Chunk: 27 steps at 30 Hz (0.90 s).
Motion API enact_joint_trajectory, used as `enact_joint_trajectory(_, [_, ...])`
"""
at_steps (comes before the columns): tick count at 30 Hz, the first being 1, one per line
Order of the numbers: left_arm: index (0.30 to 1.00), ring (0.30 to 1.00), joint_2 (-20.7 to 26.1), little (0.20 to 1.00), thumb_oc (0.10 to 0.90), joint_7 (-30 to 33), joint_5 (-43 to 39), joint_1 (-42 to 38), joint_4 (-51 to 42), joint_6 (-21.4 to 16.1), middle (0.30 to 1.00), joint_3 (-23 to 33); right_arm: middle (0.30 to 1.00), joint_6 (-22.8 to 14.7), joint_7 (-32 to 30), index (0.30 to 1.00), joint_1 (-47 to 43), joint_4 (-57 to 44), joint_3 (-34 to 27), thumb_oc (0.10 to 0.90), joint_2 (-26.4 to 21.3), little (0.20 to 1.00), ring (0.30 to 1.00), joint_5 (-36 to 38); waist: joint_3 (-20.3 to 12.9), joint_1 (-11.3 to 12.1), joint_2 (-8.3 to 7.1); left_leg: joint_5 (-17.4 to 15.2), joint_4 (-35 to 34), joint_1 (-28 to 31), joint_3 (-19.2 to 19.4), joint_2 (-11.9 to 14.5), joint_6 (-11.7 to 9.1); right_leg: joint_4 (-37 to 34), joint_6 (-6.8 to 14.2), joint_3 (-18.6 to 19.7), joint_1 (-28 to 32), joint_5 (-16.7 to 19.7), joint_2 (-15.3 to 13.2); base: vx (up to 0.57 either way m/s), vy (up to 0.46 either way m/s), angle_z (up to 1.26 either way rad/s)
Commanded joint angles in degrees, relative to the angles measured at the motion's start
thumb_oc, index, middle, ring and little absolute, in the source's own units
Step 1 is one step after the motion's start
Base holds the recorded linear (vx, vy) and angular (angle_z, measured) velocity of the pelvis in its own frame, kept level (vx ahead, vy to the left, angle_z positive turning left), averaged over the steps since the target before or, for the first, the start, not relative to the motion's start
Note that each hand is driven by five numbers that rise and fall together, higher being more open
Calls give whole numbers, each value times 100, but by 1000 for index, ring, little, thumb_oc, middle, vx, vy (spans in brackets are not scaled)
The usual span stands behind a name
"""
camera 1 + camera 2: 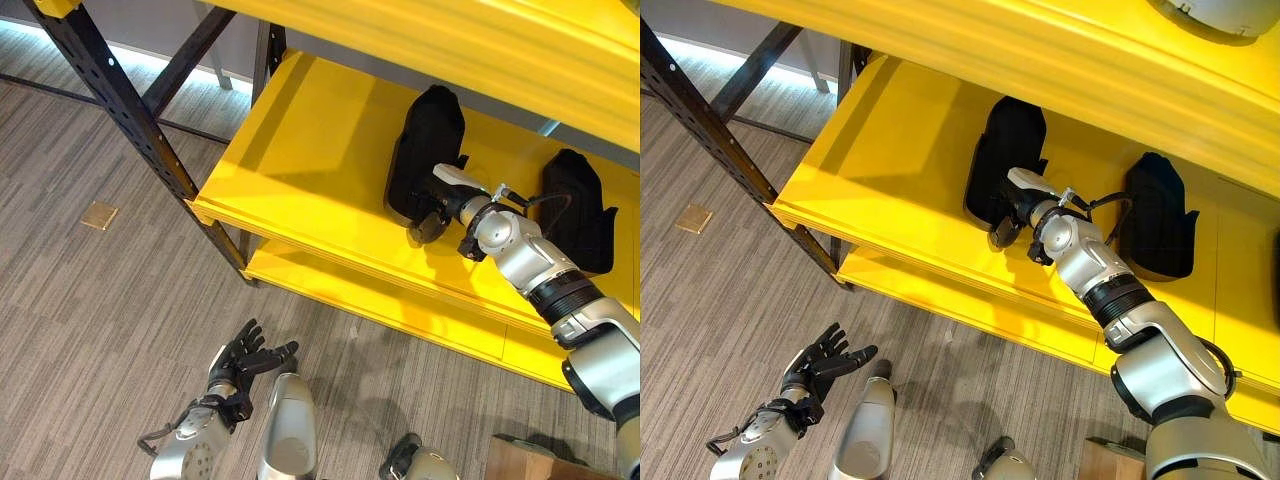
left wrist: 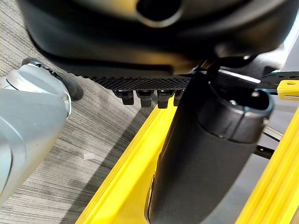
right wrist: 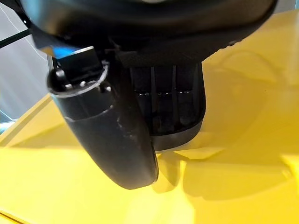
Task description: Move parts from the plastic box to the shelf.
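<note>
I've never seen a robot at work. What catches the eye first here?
The bright yellow shelf, with three black parts on it, one only partly in view. The right hand reaches onto it and rests against the nearest black part; the other black parts lie further right. The left hand hangs open over the grey floor.

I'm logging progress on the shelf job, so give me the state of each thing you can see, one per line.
Left black part: lying on the yellow shelf, right hand at its near end.
Middle black part: lying on the same shelf, untouched.
Right black part: on the same shelf, only partly in view.
Yellow shelf: holds all three parts.
Right hand: against the left part; whether the fingers grip it cannot be told.
Left hand: well above the floor, fingers spread, holding nothing.
</note>
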Motion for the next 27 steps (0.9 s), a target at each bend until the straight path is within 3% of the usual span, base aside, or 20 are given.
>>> enact_joint_trajectory(1, [1000,1000,478,1000,900,-67,-158,3,-630,-467,1000,35,300,-175,-509,300,-1304,166,-45,400,-34,300,300,-244,-121,-50,-153,-362,573,-389,-65,285,95,-508,-101,436,414,356,-41,0,0,0])
enact_joint_trajectory(27, [1000,1000,507,1000,900,-57,-109,-47,-661,-505,1000,13,300,-134,-549,300,-1135,472,-160,400,-18,300,300,-285,75,-94,-51,-325,592,-444,-29,342,104,-397,-111,524,246,321,-29,-1,-2,-1])
